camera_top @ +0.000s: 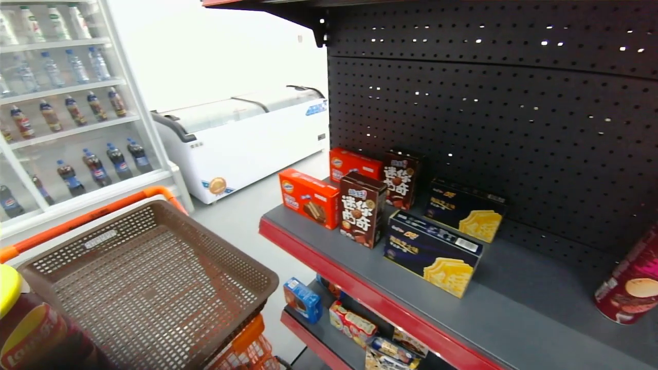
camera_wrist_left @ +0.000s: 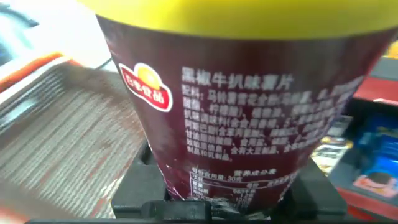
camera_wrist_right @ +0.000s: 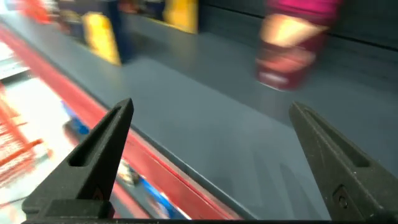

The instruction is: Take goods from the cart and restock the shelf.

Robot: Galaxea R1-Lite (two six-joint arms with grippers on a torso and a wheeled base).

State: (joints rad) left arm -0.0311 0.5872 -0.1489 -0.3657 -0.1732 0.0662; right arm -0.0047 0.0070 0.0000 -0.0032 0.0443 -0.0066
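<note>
Your left gripper point(camera_wrist_left: 227, 190) is closed around the lower part of a dark red chip canister point(camera_wrist_left: 236, 106) with a yellow lid. It holds the canister at the near left corner of the cart's brown basket point(camera_top: 128, 211). Your right gripper point(camera_wrist_right: 210, 106) is spread wide with nothing between its jaws, low over the grey shelf point(camera_wrist_right: 205, 130). A second red canister point(camera_wrist_right: 292, 46) stands there, well apart from the dark blue boxes point(camera_top: 432, 254) to its left
</note>
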